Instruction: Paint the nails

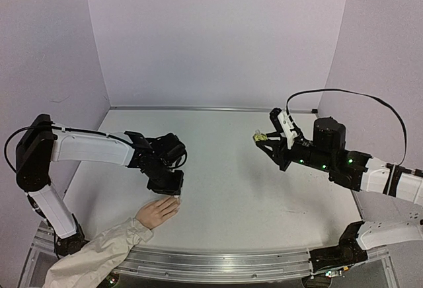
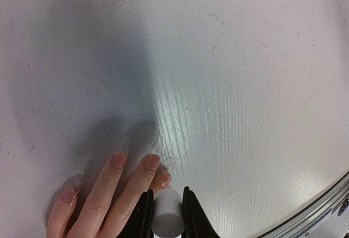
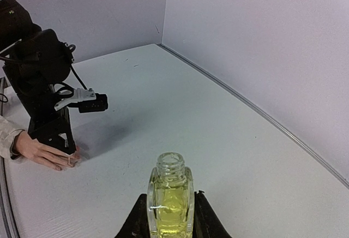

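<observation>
1. Left gripper (image 2: 167,197): jaws closed on a white cap (image 2: 167,219), pointing down at the table (image 1: 231,169).
2. Hand (image 1: 158,212) lies palm down on the table near the left front edge, with its beige sleeve (image 1: 99,255) trailing toward the corner.
3. The nails (image 2: 118,160) sit at the fingertips, just ahead of the left gripper. The capped tool is over the finger nearest it, but whether it touches that nail cannot be told because the cap hides the tip.
4. Right gripper (image 3: 170,216): jaws clamped on an upright bottle (image 3: 170,194) of yellow-green liquid with an uncapped neck. It is held above the table, well apart from the hand.
</observation>
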Controlling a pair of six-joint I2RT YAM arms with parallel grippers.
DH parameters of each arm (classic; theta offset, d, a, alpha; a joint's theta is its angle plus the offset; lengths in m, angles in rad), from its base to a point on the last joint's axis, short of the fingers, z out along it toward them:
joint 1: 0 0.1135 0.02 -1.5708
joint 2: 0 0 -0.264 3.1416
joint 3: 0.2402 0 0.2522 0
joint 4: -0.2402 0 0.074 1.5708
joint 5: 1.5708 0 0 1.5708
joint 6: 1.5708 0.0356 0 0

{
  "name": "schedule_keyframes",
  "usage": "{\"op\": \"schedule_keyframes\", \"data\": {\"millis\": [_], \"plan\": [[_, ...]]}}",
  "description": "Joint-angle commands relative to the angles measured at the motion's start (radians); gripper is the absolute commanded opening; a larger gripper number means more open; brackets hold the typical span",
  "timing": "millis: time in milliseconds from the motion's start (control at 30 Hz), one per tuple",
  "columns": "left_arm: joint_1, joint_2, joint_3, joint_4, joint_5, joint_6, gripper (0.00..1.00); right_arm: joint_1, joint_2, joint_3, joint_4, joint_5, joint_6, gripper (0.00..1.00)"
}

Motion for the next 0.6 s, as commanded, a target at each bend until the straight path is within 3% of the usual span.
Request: {"op": "schedule_keyframes", "data": {"millis": [0,567], "plan": [[-0.004,0.007,0.047,0.016,-0.012,0.012,0.0,0.0,-0.003,0.007,0.063,-0.014,-0.003,0.0],[-0.004,0.023,0.055,0.016,-0.016,0.02,0.0,0.0,-0.004,0.007,0.062,-0.019,-0.003,0.0]]}}
